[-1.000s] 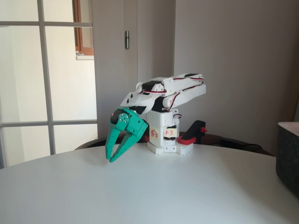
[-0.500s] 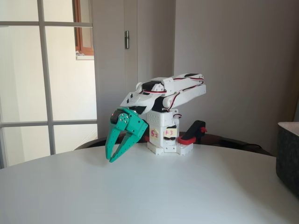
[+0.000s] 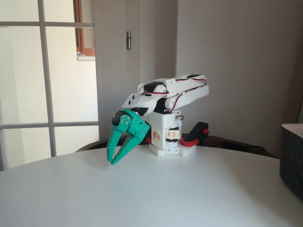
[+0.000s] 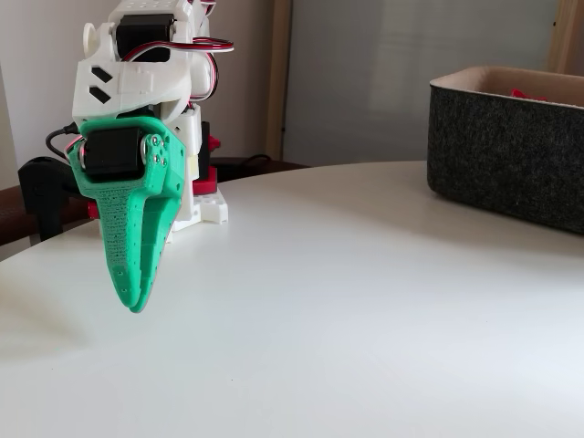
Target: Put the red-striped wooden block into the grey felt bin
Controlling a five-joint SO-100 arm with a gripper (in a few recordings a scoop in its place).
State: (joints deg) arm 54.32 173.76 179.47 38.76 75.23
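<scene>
The grey felt bin (image 4: 506, 146) sits at the right of the surface (image 4: 365, 301), dark fuzzy walls upright under a pale rim, and something red peeks over that rim at the far side, too little of it showing to name. In a fixed view the bin (image 3: 291, 158) is cut off by the right edge. I can't make out the red-striped wooden block anywhere on the white top. Over to the left, well apart from the bin, the green end effector (image 3: 113, 161) hangs nose-down just above the surface, its two fingers spread slightly apart near the tips with nothing between them; side-on (image 4: 135, 304), the fingers overlap into one green wedge. The white arm (image 3: 165, 97) folds low over its base (image 3: 165, 139), which carries two handwritten labels.
</scene>
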